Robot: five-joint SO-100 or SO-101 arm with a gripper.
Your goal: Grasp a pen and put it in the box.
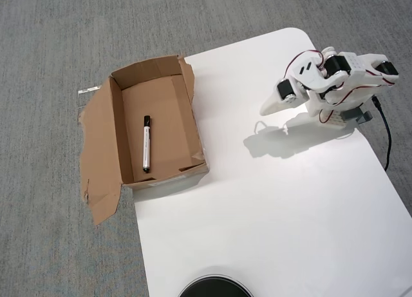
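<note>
Pen (147, 143): lying flat on the floor of the open box (116, 126), at the worktop's (270, 207) left edge. Gripper (269, 107): far right, well apart from box, empty, jaws apparently closed.

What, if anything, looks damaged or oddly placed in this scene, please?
The box has ragged, torn flaps, and it overhangs the white table edge instead of sitting fully on it. The pen lies flat inside it; nothing else stands out.
</note>
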